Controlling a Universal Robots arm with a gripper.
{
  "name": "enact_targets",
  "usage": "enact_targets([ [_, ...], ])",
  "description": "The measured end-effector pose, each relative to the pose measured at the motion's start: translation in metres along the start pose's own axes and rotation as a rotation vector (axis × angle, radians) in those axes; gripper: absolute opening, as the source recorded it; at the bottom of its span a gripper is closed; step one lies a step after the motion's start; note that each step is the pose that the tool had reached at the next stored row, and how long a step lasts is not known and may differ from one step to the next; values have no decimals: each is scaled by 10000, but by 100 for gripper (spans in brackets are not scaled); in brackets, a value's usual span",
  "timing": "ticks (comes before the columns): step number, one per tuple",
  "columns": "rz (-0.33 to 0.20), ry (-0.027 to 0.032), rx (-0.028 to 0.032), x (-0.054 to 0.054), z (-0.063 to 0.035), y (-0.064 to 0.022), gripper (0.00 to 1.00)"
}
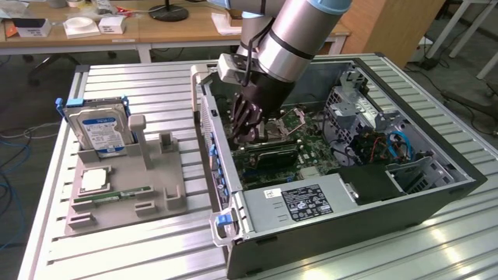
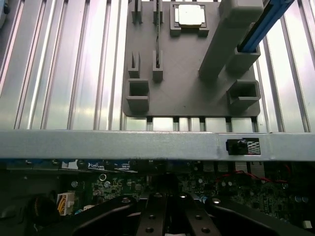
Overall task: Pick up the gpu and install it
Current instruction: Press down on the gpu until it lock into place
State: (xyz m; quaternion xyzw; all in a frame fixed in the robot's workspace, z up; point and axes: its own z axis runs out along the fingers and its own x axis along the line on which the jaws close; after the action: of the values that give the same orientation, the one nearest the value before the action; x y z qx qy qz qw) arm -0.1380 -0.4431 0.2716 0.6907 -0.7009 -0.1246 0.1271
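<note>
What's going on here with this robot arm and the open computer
A robot arm has its gripper down inside an open computer case, fingers shut, just above the motherboard. A dark card, apparently the gpu, sits on the board right below the gripper. On the gray parts tray beside the case, a hard drive, a memory stick and a processor chip rest in their holders.

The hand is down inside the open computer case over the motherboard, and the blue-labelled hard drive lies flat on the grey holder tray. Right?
Not quite. The hand is inside the computer case over the motherboard, but the exterior view shows the hard drive standing upright in the grey holder tray, not flat.
</note>
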Motion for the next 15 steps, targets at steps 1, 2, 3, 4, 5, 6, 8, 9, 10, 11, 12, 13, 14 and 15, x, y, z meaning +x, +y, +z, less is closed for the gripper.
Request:
enact_targets([
  [1,-4,1,0,0,0,0,10],
  [2,-7,2,0,0,0,0,10],
  [3,-10,4,0,1,0,0,10],
  [4,-13,5,0,1,0,0,10],
  [5,-14,7,-1,2,1,0,10],
  [6,-16,9,-1,2,1,0,10],
  [8,-18,10,-5,1,-2,-13,10],
  [9,-17,9,-7,1,-6,-24,10],
  [10,-18,9,-9,0,-11,-35,10],
  [11,-18,8,-10,-1,-15,-47,10],
  [12,-18,7,-11,-2,-19,-59,10],
  [13,-17,7,-16,-3,-25,-73,10],
  [14,-17,7,-32,-4,-29,-85,10],
  [15,-17,6,-64,-4,-32,-96,10],
])
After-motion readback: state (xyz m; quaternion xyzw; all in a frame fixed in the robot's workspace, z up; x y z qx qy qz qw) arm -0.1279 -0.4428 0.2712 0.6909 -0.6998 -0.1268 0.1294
